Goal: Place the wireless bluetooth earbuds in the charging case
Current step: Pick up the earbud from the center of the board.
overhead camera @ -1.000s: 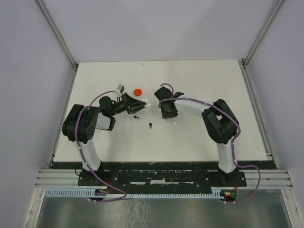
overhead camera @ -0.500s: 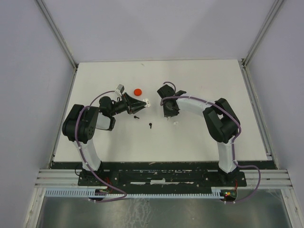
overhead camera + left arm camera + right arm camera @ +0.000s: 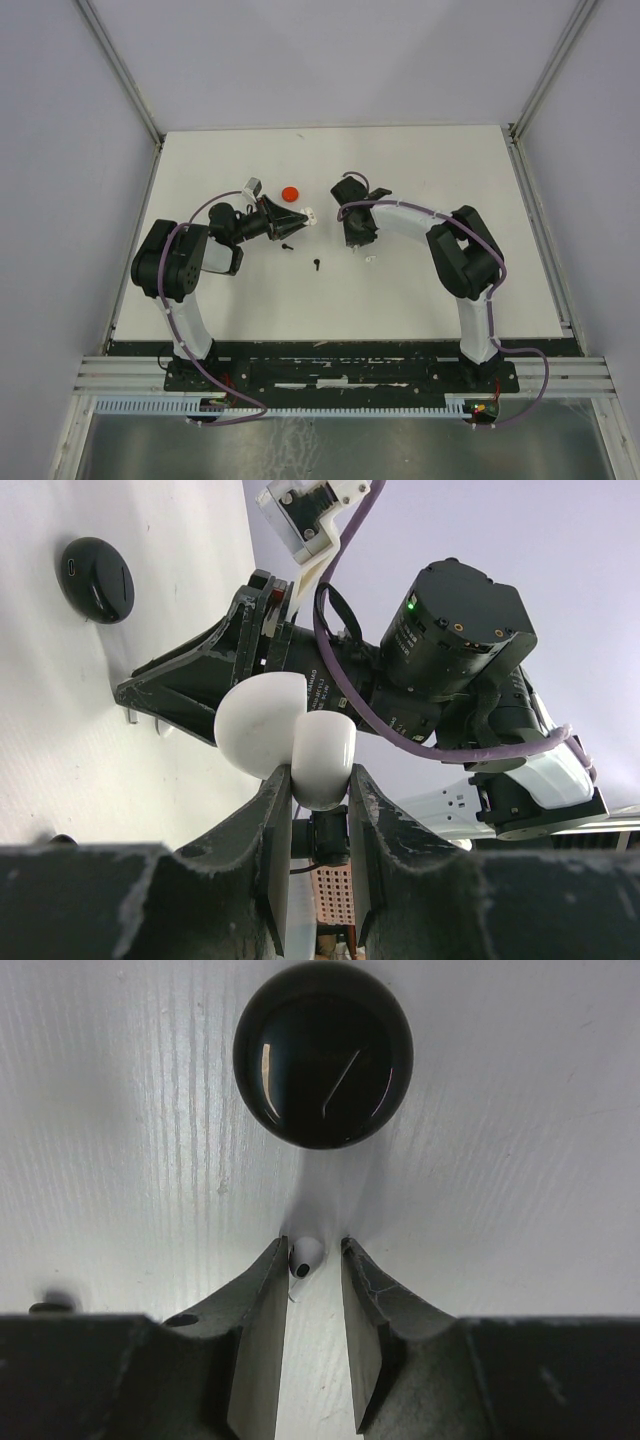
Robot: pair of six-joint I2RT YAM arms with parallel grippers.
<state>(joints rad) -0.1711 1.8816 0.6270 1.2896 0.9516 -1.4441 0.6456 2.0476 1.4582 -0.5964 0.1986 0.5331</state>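
Right wrist view: my right pincer (image 3: pixel 312 1250) stands narrowly open, holding nothing. The white earbud (image 3: pixel 305 1257) lies between its fingertips, apparently untouched. I close gently and centred, clear of the black disc (image 3: pixel 322 1054) ahead. My left pincer (image 3: pixel 318 780) clamps the charging case (image 3: pixel 260 725).

Shining bright and even from overhead, laying only soft, short shadows under the arms (image 3: pixel 185 262) on the white table (image 3: pixel 420 290). Glinting in thin white streaks on the glossy black case (image 3: pixel 322 1055). Darkening and slightly softening the near fingers (image 3: pixel 255 1360) in the wrist views; dropping a faint grey shadow below the case.
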